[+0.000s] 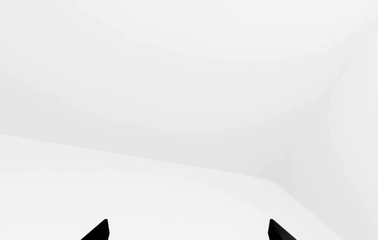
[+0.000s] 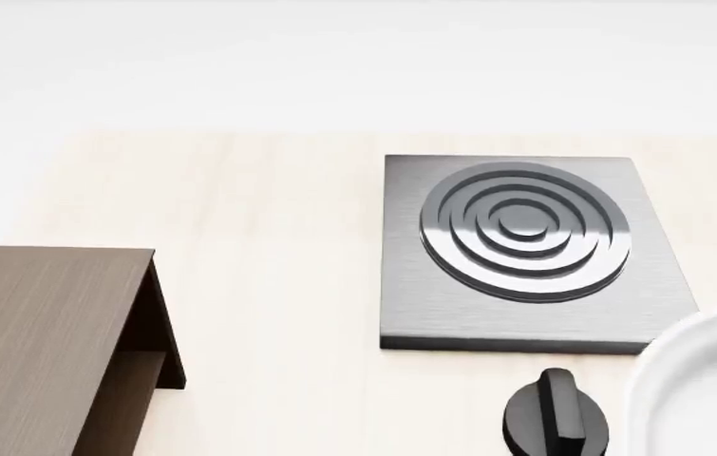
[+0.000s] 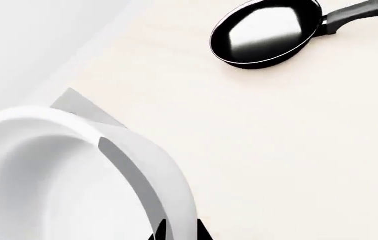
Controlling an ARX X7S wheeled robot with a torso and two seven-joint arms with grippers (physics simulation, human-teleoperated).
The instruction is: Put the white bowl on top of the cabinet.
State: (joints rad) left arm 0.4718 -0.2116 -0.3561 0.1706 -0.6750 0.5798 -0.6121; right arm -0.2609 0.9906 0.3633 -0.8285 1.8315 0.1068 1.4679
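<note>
white bowl (image 3: pixel 55 170) in right gripper (image 3: pixel 177 233) (rim pinched)

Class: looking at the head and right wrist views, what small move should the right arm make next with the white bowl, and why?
Probably carry the glossy white deep bowl leftwards toward the dark brown wood-grain cabinet. The right gripper appears clamped on the bowl's wall, and the bowl sits at the table's right, nearer than the grey ringed stove plate, with the cabinet's flat top bare.
</note>
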